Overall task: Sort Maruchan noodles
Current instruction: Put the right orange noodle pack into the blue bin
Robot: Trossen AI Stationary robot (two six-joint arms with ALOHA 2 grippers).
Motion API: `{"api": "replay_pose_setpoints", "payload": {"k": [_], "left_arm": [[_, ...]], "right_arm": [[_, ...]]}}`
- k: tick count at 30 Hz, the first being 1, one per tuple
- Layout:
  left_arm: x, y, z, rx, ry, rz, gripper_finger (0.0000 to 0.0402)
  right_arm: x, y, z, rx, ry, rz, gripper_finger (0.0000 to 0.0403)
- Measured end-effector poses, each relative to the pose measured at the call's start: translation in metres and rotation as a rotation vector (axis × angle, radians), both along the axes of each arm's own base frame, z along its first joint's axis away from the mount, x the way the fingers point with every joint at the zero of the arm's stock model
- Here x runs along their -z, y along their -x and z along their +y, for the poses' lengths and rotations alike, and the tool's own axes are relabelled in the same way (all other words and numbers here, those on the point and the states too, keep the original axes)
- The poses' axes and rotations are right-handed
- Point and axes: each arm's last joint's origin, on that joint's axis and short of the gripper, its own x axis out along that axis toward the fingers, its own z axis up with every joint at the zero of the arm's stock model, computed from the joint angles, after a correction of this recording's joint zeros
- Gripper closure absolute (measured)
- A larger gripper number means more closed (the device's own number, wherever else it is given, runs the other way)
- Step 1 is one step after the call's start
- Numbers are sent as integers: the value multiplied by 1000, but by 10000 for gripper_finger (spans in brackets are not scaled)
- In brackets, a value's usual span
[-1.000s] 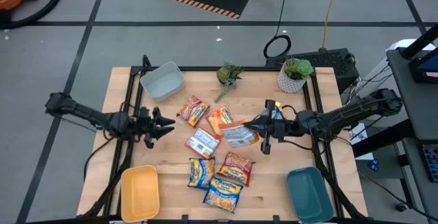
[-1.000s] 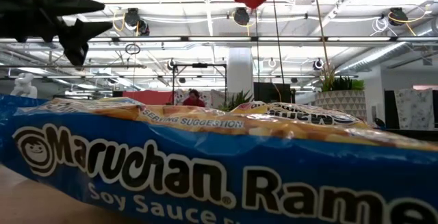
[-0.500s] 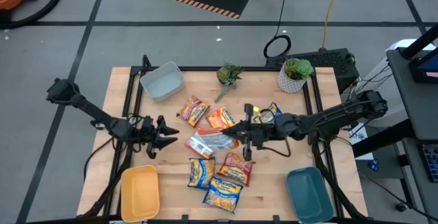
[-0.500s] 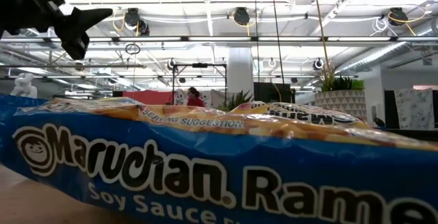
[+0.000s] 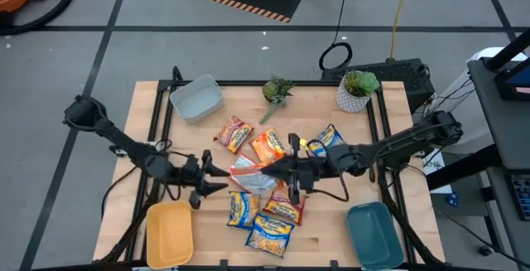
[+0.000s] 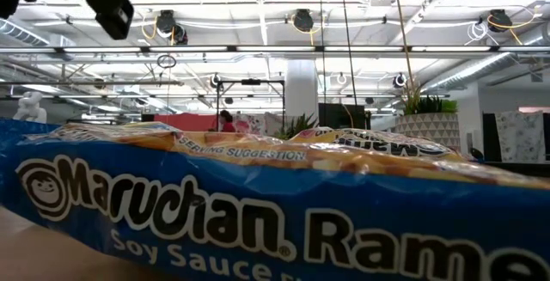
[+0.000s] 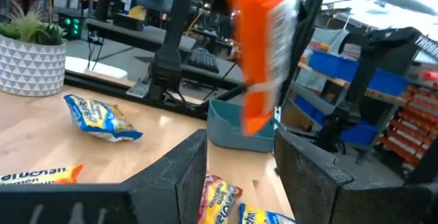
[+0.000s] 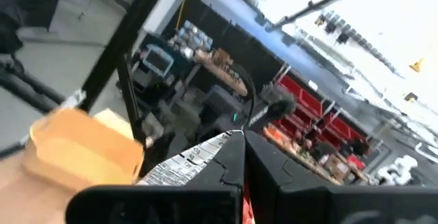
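Note:
My right gripper [image 5: 280, 169] hovers over the table's middle, shut on a white-and-red noodle packet [image 5: 251, 169]. In the left wrist view that packet [image 7: 263, 53] shows orange-red and silvery, standing on edge in the air just ahead of my left gripper [image 7: 239, 142]. My left gripper [image 5: 219, 180] is open, left of the packet, with its fingers pointing at it. Several more packets lie flat: an orange-red one [image 5: 234, 133], an orange one [image 5: 267, 145], a blue-yellow one [image 5: 331, 138], and a near cluster [image 5: 265, 217]. A blue packet [image 6: 258, 212] fills the low view. My right gripper pinches the packet between its two fingers at one end [image 8: 195, 159]. It comes in about level from the table's right. The packet is lifted clear of the table and sticks out past the fingertips toward the left gripper.
A grey bin [image 5: 196, 99] sits at the far left, a yellow bin [image 5: 169, 232] at the near left and a teal bin [image 5: 375, 234] at the near right. Two plants [image 5: 277, 90] [image 5: 356, 89] are along the far edge. The near cluster of packets lies between the near bins.
My right gripper has carried the packet toward the table's left, over the middle packets, and the packet has left the top of the low view. My left gripper has moved toward the near edge and the table's right, closing in on the held packet.

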Motion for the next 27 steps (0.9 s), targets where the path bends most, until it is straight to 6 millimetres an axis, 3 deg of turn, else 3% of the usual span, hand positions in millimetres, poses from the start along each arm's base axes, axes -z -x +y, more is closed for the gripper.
{"api": "replay_pose_setpoints", "payload": {"k": [8,16,21,27], "left_arm": [[-11,-32,-23,-3,-132,-11,216],[-16,-61,-36,-5,-119,-8,138],[-25,-70,-34,-28,-89,-29,107],[-31,-72,-35,-33,-82,-51,101]], "right_arm": [[-5,3,5,-13,-6,-16,403],[-5,4,8,-23,-13,-16,403],[-5,5,10,-30,-12,-12,403],[-3,5,10,-12,-10,2,403]]}}
